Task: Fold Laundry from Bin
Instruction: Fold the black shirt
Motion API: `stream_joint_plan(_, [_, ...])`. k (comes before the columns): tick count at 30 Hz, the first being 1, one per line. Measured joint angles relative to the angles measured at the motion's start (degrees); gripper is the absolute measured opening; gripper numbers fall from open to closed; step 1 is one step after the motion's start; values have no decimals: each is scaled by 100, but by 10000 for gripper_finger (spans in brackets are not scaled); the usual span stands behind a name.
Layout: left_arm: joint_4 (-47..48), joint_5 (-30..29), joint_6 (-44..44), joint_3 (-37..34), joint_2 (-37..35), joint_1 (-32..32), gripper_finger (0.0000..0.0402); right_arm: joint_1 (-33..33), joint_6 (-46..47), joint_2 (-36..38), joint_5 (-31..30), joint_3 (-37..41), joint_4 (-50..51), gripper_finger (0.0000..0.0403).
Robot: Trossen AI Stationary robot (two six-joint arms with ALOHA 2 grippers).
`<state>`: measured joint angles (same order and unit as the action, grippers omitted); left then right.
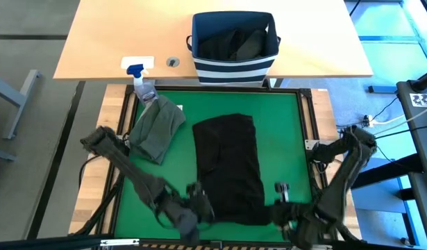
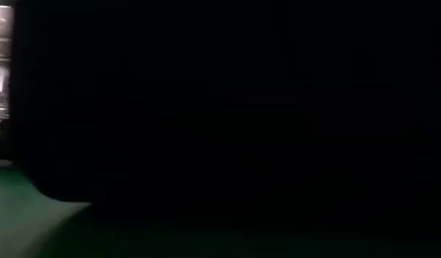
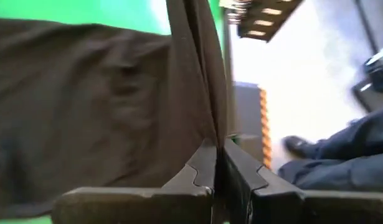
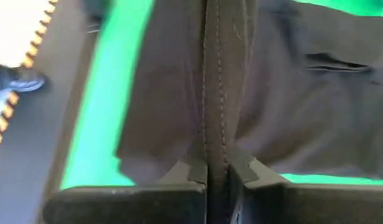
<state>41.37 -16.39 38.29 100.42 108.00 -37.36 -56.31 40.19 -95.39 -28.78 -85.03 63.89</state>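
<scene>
A black garment (image 1: 227, 167) lies lengthwise on the green mat (image 1: 282, 139), its far end flat on it. It fills most of the low view (image 2: 242, 107). My left gripper (image 1: 203, 207) is shut on its near left corner and my right gripper (image 1: 279, 208) on its near right corner. An olive-grey garment (image 1: 156, 128) lies crumpled on the mat's far left. The navy striped bin (image 1: 234, 66) stands on the wooden table beyond the mat, with dark cloth (image 1: 237, 43) inside. My left gripper pinches a fold of the black garment's near left edge (image 3: 210, 134) between its two shut fingers (image 3: 200, 165). The cloth runs from the fingertips in a narrow ridge and spreads over the mat. My right gripper pinches a stitched seam at the black garment's near right edge (image 4: 216, 140) between its two shut fingers (image 4: 194, 171), several layers thick. The fingers lie along the seam. The cloth spreads out to both sides over the mat.
A clear spray bottle with a blue nozzle (image 1: 140, 80) lies at the mat's far left corner, beside the olive-grey garment. A person's legs and shoe (image 3: 328, 155) show beyond the near edge. Bare mat lies to the right of the black garment.
</scene>
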Motion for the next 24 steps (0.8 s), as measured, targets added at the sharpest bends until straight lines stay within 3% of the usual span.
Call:
stream_joint_plan(6, [1343,56,-906,-255,-555,744,8,1047,-463,497,-1,-2,533,5])
stream_joint_plan(15, [2072,99,-2247,-775,-744,2092,8,2807,-1317,599,-7,270,985,8])
stream_joint_plan(24, [1776,-17,-3188,-1436,-760,3386,8,4740,-2380,594,33,957,276,10])
